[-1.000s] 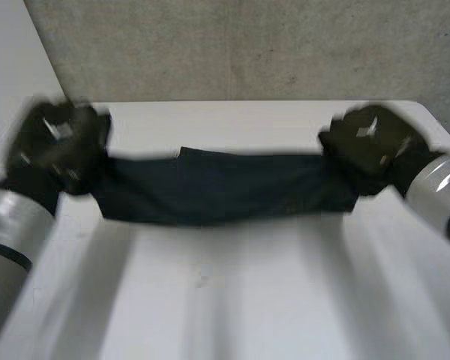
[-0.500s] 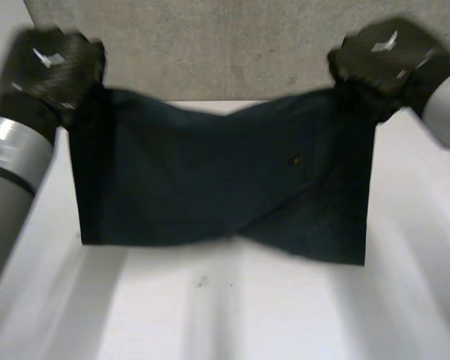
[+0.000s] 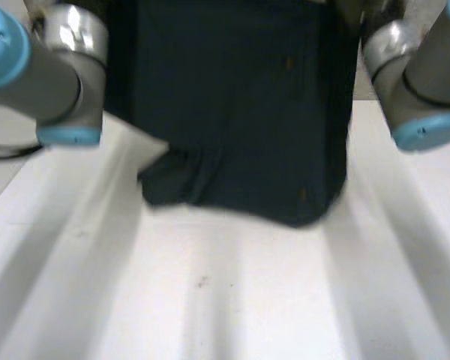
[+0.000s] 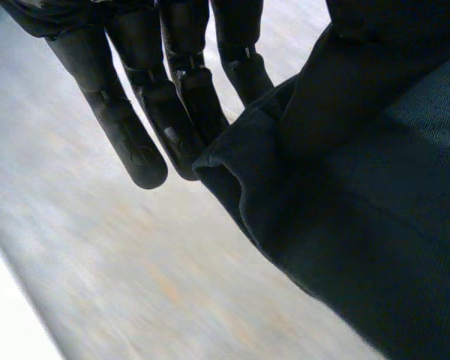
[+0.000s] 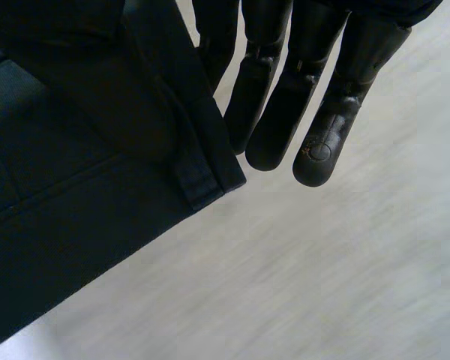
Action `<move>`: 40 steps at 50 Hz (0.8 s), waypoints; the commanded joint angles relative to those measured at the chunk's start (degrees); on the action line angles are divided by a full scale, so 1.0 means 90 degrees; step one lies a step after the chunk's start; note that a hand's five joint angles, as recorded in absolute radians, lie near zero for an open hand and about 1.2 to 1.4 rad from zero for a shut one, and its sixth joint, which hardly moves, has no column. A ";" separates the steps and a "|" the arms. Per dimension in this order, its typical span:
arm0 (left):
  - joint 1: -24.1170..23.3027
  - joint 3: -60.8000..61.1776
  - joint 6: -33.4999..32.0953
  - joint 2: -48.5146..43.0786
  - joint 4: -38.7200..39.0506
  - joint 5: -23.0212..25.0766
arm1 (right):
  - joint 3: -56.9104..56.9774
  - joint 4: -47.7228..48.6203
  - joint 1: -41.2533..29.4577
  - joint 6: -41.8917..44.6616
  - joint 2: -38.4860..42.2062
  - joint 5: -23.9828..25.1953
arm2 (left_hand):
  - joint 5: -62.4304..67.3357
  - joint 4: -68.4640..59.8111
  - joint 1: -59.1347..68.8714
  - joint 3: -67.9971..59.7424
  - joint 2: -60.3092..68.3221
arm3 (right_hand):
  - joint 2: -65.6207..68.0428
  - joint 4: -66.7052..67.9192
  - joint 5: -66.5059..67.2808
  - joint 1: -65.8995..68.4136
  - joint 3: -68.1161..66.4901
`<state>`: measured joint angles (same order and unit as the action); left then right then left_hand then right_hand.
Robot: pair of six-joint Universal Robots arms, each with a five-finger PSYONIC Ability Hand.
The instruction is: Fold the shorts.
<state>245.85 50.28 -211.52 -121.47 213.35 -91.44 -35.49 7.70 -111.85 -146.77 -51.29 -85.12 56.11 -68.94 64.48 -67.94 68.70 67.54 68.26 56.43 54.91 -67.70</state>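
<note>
The dark navy shorts (image 3: 240, 112) hang in the air between my two arms, stretched wide, their lower end bunched above the white table (image 3: 232, 300). In the left wrist view my left hand (image 4: 142, 97) has a corner of the shorts (image 4: 360, 187) pinched against its straight fingers. My right hand (image 5: 315, 90) in the right wrist view pinches the opposite corner of the shorts (image 5: 75, 150) the same way, by the hemmed edge. My left arm (image 3: 52, 67) and right arm (image 3: 412, 67) are raised high at either side of the cloth.
The table stretches white and bare in front of the hanging shorts. A grey concrete wall (image 5: 322, 262) stands behind the table.
Both hands have lifted the shorts from a low band over the table to high above it. The cloth has unfurled and now hangs long, with its lower end above the table.
</note>
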 commanded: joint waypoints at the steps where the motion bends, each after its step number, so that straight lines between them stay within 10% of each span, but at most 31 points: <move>1: -0.0022 -0.0616 0.0221 0.0282 0.1088 -0.0230 | 0.0067 0.1907 -0.0014 -0.0040 -0.0482 -0.0035 | 0.1544 -0.1229 0.1725 -0.1340 0.1255 | 0.1384 0.1305 0.1507 0.2788 -0.1367; 19: 0.0008 0.3445 0.0836 0.0781 0.0924 -0.0299 | -0.2218 0.0590 -0.0287 0.0058 -0.0093 0.0132 | 0.1544 -0.1229 0.1725 -0.1340 0.1255 | 0.1384 0.1305 0.1507 0.2788 -0.1367; 30: -0.0295 0.4716 0.0827 0.0244 -0.1077 -0.0338 | -0.3565 -0.0788 -0.0278 0.0087 0.0348 0.0210 | 0.1544 -0.1229 0.1725 -0.1340 0.1255 | 0.1384 0.1305 0.1507 0.2788 -0.1367; 40: -0.0314 0.5769 0.0807 0.1599 -0.2591 -0.0328 | -0.5362 -0.0895 -0.0268 0.0526 -0.1233 0.0356 | 0.1544 -0.1229 0.1725 -0.1340 0.1255 | 0.1384 0.1305 0.1507 0.2788 -0.1367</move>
<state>243.17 96.31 -204.00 -115.21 197.91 -94.41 -74.12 -0.19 -114.31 -145.04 -53.48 -82.96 56.11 -68.95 64.48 -68.24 68.71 67.54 68.26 56.44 54.91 -68.59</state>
